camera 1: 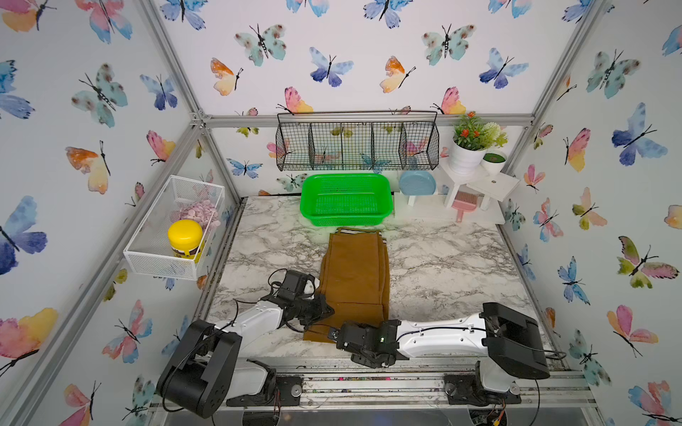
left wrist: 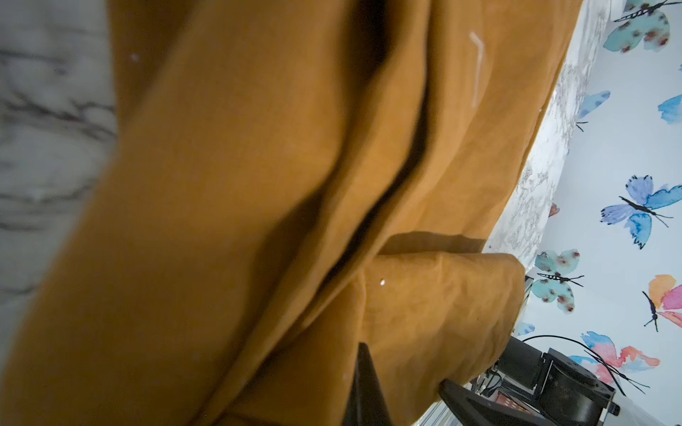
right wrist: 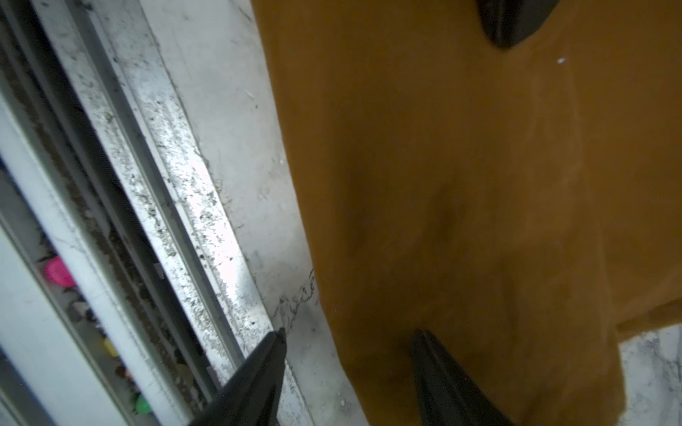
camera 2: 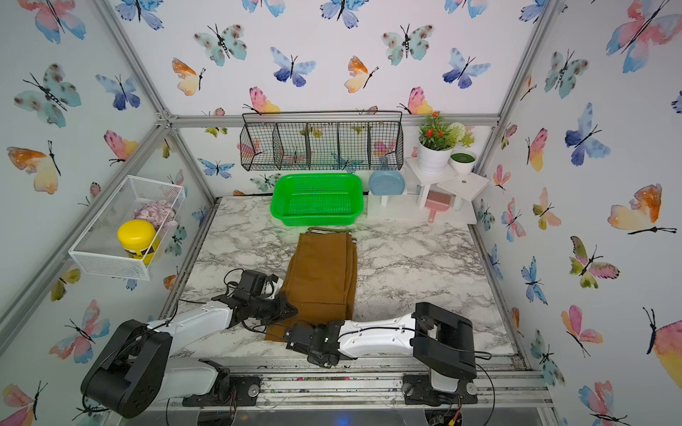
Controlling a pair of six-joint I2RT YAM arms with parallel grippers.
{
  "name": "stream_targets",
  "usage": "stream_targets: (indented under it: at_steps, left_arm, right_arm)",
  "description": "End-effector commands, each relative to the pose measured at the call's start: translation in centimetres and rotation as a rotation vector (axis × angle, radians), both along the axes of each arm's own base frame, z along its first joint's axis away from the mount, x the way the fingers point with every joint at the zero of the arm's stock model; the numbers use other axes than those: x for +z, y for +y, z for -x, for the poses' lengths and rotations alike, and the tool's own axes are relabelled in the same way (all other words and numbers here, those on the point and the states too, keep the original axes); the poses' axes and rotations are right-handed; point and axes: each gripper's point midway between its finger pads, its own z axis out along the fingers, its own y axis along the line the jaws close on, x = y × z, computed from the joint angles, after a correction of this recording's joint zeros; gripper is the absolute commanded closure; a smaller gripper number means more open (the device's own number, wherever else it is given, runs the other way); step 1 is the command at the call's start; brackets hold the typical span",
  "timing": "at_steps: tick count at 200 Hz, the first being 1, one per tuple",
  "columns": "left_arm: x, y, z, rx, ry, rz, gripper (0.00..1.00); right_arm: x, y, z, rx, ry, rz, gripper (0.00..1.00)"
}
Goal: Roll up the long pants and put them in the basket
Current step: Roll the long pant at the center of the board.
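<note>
Top views show the long pants (camera 1: 354, 273) flat on the marble table (camera 1: 443, 265), waistband just short of the green basket (camera 1: 347, 199). The left gripper (camera 1: 326, 310) is clamped tight on a hem fold; the right gripper (right wrist: 350, 346) gapes partway, gripping nothing, one fingertip over cloth.

left fingers (left wrist: 363, 385) pinched, right fingers (right wrist: 443, 380) apart

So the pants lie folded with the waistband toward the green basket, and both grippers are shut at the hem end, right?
Not quite: only the left gripper is shut. The right wrist view shows the right gripper open, one finger over the long pants, the other over the table. The waistband does face the green basket.
</note>
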Motion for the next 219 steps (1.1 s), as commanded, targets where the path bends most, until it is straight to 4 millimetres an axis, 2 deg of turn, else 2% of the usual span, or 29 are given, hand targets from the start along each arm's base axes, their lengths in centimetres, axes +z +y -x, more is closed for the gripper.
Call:
stream_targets:
  at_steps: [1,23,54,97,114,130,161,188,219]
  left_arm:
    - [-0.6,0.0,0.3,-0.013,0.005,-0.004,1.00]
    - [-1.1,0.0,0.4,-0.015,0.016,-0.007,1.00]
    - [-1.1,0.0,0.4,-0.015,0.017,-0.006,1.00]
    - [-1.1,0.2,0.4,-0.012,0.013,-0.015,1.00]
    - [-1.1,0.1,0.4,-0.016,0.017,-0.014,1.00]
    - [-1.2,0.2,0.5,-0.015,0.021,-0.015,1.00]
    - [-0.9,0.3,0.4,-0.015,0.016,-0.023,1.00]
    - [1.2,0.8,-0.8,0.012,-0.039,-0.026,1.00]
    - [5.4,1.7,-2.8,0.067,-0.152,-0.029,1.00]
  right_arm:
    - [0.5,1.5,-0.1,0.019,-0.014,-0.044,0.40]
    - [-0.1,2.1,0.0,0.029,-0.008,-0.041,0.40]
    - [-1.5,2.2,-0.9,0.016,-0.057,0.002,0.40]
    - [-2.5,0.3,-3.6,-0.100,-0.213,0.072,0.43]
    - [-2.5,-0.1,-4.2,-0.138,-0.247,0.071,0.50]
    - [-2.6,-0.6,-4.6,-0.161,-0.273,0.087,0.62]
    - [-2.9,-1.0,-4.0,-0.144,-0.236,0.110,0.81]
    - [-1.0,0.2,-2.6,-0.122,-0.111,0.027,0.86]
    - [2.0,1.8,-1.2,-0.121,0.135,-0.091,0.87]
